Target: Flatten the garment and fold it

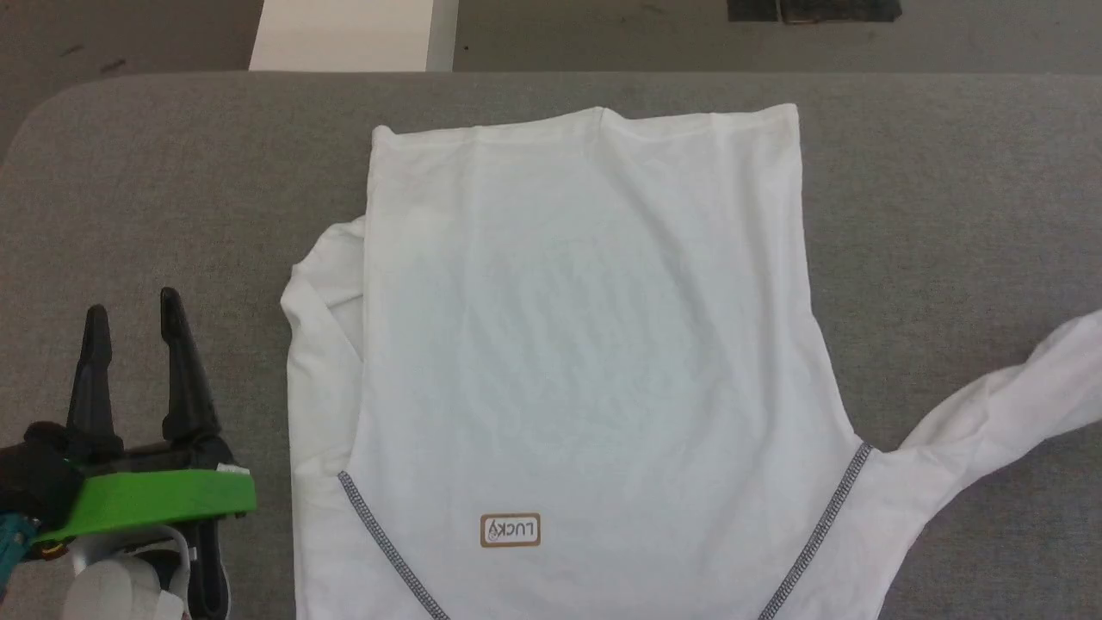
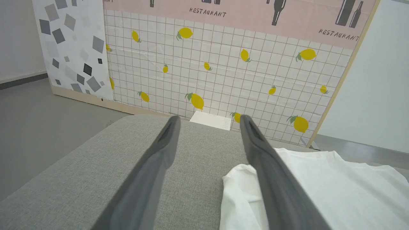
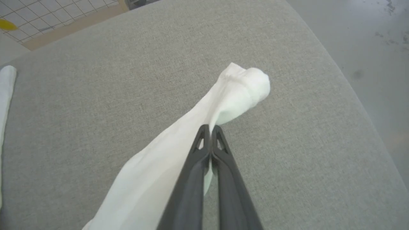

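Note:
The garment (image 1: pixel 585 344), a white long-sleeved shirt, lies flat on the grey padded table (image 1: pixel 947 215) with its collar end toward me and a tan-bordered label (image 1: pixel 510 530) showing. One sleeve is folded in along the body's left edge; the other sleeve (image 1: pixel 999 413) stretches out to the right. My left gripper (image 1: pixel 131 310) hovers open to the left of the shirt, nothing between its fingers (image 2: pixel 166 143). In the right wrist view my right gripper (image 3: pixel 210 127) is shut on the sleeve (image 3: pixel 230 95) just short of its cuff.
A white box (image 1: pixel 344 34) stands beyond the table's far edge, with a lemon-patterned panel (image 2: pixel 223 64) behind it. Grey floor (image 3: pixel 377 48) surrounds the table, whose rounded corner lies at the far left.

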`<state>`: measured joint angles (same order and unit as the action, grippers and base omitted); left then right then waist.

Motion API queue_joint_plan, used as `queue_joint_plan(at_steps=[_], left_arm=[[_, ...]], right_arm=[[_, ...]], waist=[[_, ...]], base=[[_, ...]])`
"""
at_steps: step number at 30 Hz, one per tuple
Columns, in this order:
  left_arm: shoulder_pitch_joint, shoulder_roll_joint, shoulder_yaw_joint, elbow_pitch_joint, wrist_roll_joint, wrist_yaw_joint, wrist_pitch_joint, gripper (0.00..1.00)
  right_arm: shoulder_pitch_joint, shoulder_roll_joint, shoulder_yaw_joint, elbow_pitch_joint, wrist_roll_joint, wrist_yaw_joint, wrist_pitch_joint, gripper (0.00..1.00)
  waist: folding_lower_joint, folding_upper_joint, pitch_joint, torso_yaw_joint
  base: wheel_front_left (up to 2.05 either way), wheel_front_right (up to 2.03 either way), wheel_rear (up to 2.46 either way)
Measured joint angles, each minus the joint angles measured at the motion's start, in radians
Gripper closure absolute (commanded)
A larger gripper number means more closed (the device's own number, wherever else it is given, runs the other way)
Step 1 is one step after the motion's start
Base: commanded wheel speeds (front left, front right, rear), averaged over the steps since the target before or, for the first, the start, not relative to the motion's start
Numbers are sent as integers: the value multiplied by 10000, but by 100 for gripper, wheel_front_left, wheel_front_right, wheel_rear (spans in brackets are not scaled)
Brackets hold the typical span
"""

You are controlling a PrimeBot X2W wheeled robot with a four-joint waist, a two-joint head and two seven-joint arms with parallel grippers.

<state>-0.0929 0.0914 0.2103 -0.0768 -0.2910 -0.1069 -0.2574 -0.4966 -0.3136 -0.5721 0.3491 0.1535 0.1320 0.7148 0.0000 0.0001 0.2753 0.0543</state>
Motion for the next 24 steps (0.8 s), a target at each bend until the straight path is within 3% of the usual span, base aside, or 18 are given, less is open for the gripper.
queue_joint_plan(at_steps=[6,9,14,24], left_arm=[[376,-100,240,-36,88,-69,0,0],[512,-184,307,-58,105,-75,0,0],[802,-238,345,-63,180,-82,0,0],[1319,-284,330,-88,274,-128,0,0]], right_arm=[[960,316,-675,-878,79,0,56,100],[1248,443,-437,-1407,257,0,36,100],[2105,211,765,-2928,1011,0,782,100],[2886,-23,3572,-7216,4284,0,4324,100]], waist=[[0,0,-572,-237],[0,0,-835,-312],[-1,0,-1333,-342],[-1,0,-2336,-291]], base=[[0,0,0],[0,0,0],[0,0,0],[0,0,0]])
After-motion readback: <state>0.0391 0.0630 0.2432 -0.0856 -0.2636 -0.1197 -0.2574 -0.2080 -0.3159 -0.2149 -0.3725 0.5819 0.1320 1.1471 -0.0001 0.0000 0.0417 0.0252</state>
